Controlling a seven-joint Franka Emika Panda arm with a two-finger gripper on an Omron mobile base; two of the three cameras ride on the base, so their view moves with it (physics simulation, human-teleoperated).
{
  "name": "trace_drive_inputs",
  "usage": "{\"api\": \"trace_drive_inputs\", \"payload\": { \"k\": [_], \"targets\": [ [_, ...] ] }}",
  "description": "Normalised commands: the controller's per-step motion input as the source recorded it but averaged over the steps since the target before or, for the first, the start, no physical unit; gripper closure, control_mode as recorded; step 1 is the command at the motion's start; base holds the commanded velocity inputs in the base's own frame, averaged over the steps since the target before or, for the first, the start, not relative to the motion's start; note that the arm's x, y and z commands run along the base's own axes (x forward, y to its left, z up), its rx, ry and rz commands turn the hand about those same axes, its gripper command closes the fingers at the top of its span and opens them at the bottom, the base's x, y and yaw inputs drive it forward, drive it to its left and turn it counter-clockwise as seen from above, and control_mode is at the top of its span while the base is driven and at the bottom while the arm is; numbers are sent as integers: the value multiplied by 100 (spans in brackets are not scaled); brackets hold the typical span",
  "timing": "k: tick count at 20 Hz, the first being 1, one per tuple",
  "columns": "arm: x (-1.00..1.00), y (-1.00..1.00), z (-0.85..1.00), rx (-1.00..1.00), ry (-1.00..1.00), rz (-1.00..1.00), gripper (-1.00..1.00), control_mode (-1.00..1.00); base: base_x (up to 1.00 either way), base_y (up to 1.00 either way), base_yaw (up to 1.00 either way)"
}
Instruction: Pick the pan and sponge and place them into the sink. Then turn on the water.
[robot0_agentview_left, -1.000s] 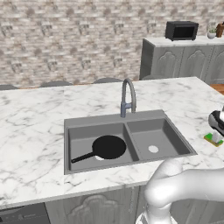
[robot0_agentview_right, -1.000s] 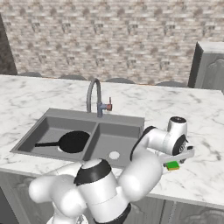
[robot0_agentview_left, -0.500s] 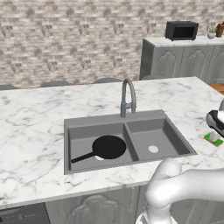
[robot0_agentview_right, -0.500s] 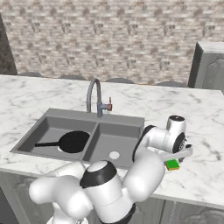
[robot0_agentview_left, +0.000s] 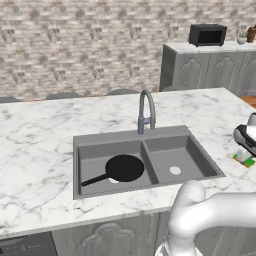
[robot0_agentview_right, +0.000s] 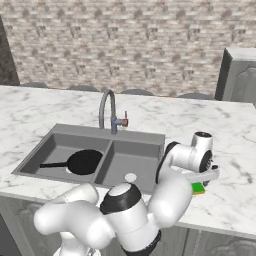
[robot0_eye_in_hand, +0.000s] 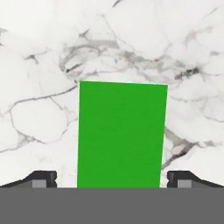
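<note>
A white marble counter (robot0_agentview_left: 40, 150) spans the kitchen island, with a brick wall behind it and grey cabinets carrying a black microwave (robot0_agentview_left: 207, 35) at the far right of the left base view. Set into the marble is the grey double-basin sink (robot0_agentview_left: 145, 142), and an arched grey faucet (robot0_agentview_left: 145, 111) stands at its back edge between the two basins; no stream of water shows beneath its spout. The black pan (robot0_agentview_left: 123, 167) lies flat in the left basin, its long handle pointing toward the front left corner of that basin, while the right basin holds nothing but its round drain. The white arm reaches out over the counter to the right of the sink, and the gripper (robot0_agentview_right: 200, 181) hangs just above the sponge (robot0_agentview_right: 198, 188), which lies on the marble well apart from the sink rim. In the hand view the green top of the sponge (robot0_eye_in_hand: 122, 134) sits centred between the two dark fingertips (robot0_eye_in_hand: 41, 178), which stand wide apart on either side of it with marble showing in the gaps, so the jaws are released and grasp nothing; whether the tips reach down to the sponge's sides is hard to judge from here.
</note>
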Motion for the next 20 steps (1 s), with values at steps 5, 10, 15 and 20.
{"api": "trace_drive_inputs", "payload": {
  "k": [5,10,15,20],
  "targets": [
    [14,0,-12,3,0,0,-100,-100,0,0,0],
    [28,0,-19,0,-1,0,-100,-100,0,0,0],
    [18,0,-38,0,-1,0,-100,-100,0,0,0],
    [4,0,-35,0,0,0,100,-100,0,0,0]
  ]
}}
